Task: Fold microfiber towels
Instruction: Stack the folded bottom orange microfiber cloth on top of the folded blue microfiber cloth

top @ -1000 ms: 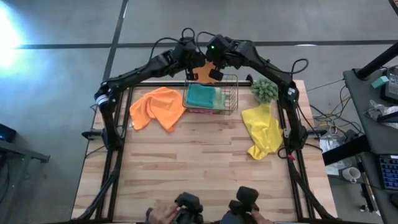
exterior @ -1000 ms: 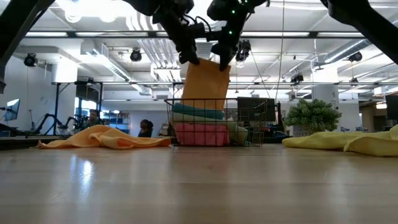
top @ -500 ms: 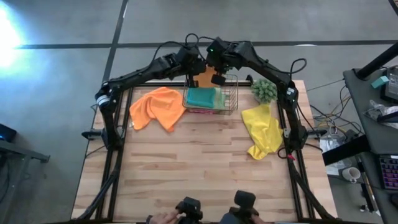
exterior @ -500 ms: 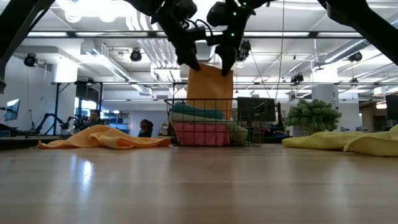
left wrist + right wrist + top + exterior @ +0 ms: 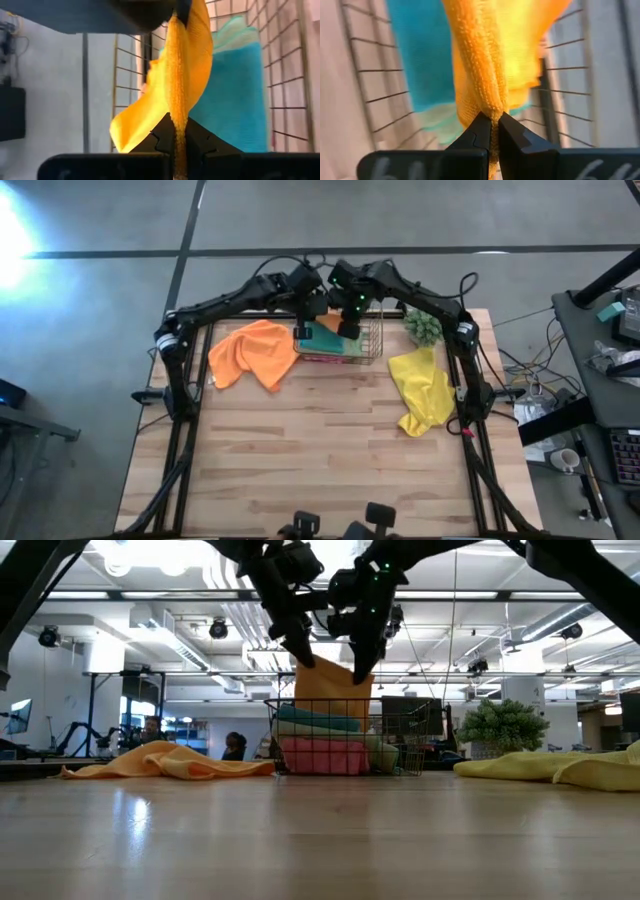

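A loose orange towel [image 5: 254, 352] lies crumpled on the desk [image 5: 320, 450] left of the copper wire basket [image 5: 368, 340]. Above the basket, the left pincer [image 5: 306, 312] and the right pincer [image 5: 347, 308] are each clamped on a top corner of a folded orange towel [image 5: 333, 690], hanging over the teal towel [image 5: 322, 336] stacked inside. Right of the basket lies a crumpled yellow towel [image 5: 422, 390].

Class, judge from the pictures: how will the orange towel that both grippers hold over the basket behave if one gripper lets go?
Probably floppy: the orange towel hangs limp between the left gripper and right gripper, so a freed corner would likely droop. It seems light, held by thin pinches. Its nubby pile probably resists slipping.
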